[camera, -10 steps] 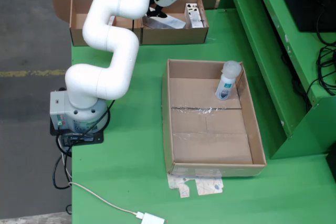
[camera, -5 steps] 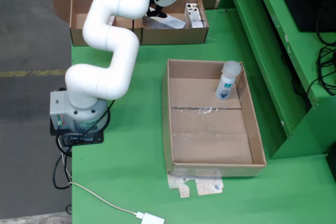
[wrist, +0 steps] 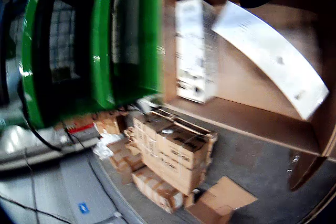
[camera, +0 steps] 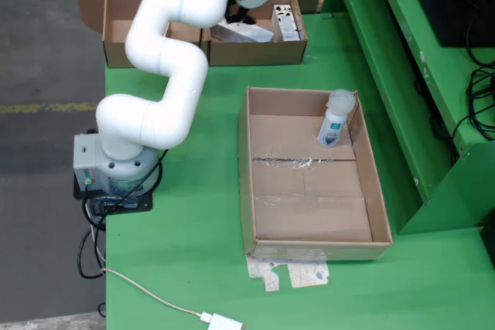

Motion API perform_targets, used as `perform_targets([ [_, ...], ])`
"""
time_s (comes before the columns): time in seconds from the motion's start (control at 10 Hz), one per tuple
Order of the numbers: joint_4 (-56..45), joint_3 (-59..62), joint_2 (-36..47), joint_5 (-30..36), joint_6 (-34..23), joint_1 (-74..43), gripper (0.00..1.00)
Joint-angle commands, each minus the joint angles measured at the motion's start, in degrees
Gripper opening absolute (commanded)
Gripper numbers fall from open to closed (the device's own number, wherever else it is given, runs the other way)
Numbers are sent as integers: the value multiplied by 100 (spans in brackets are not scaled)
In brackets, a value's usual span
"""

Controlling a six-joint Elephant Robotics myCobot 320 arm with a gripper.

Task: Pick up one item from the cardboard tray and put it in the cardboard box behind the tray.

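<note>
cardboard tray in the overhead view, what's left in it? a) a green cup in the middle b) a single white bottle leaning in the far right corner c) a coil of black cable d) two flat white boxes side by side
b: the cardboard tray holds only a white bottle leaning against the wall at its far right corner; the rest of its floor shows just bare cardboard and tape.

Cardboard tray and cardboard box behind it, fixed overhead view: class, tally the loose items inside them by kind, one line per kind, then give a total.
White plastic bottle with a blue label, in the shallow cardboard tray: 1
White rectangular cartons, in the brown cardboard box: 2
Total: 3
</note>
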Motion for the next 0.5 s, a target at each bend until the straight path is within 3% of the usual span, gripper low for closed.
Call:
perform_targets([
  [0.0,75,175,648,-69,-197,-725,100],
  [0.4,75,175,868,-69,-423,-1030,100],
])
